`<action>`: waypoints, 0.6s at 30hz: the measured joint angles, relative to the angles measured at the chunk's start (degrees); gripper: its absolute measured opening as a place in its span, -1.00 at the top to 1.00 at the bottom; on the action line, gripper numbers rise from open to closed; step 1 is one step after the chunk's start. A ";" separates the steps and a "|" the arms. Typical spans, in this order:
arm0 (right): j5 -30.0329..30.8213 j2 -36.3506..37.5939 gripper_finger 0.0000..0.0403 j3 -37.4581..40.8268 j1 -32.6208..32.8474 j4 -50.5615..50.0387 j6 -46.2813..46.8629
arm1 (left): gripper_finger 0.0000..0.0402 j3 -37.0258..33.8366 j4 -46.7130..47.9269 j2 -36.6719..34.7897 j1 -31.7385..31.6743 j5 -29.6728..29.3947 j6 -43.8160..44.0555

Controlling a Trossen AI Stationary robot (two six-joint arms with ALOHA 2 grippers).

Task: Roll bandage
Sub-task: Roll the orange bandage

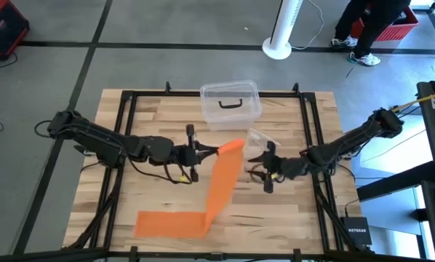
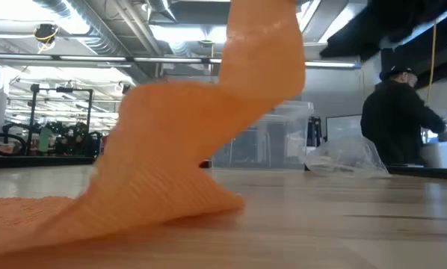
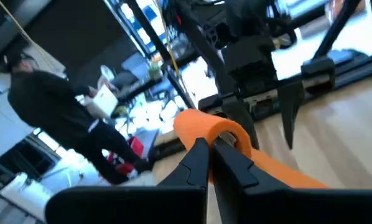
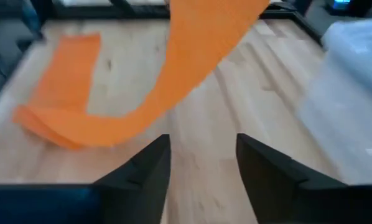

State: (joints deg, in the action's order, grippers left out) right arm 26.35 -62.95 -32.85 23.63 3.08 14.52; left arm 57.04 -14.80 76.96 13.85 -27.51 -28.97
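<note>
bandage [image 1: 216, 191]: table [image 1: 290, 218] centre, between grippers | box [image 1: 230, 103]: behind | wrapper [image 1: 259, 140]: right

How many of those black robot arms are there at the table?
2. The left arm reaches in from the table's left side, the right arm from its right. Both stretch toward the orange bandage in the middle.
</note>
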 joint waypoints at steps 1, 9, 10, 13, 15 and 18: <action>-2.75 -0.06 -0.01 2.88 -1.44 5.92 -0.14 | 1.00 -0.01 -0.10 0.01 -0.10 -0.02 -0.47; -15.84 -2.17 -0.19 16.31 -8.85 39.55 0.58 | 1.00 4.76 -1.58 0.16 -0.41 3.65 -14.63; -15.87 -2.20 -0.18 16.70 -8.87 40.93 0.42 | 1.00 5.40 -1.63 0.16 -0.41 5.07 -16.13; -17.26 -2.48 -0.14 16.66 -9.09 44.29 0.26 | 1.00 5.78 -4.51 0.18 -0.39 7.91 -18.45; -20.17 -2.48 -0.11 16.45 -9.05 46.29 0.87 | 1.00 5.80 -5.61 0.18 -0.39 8.90 -18.47; -25.19 -2.46 -0.06 15.67 -9.04 46.65 4.76 | 1.00 5.76 -5.47 0.73 -0.39 9.33 -18.36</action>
State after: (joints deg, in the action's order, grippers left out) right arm 1.16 -65.41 -17.18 14.59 49.74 19.28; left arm 62.81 -20.27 77.69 13.45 -18.17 -47.33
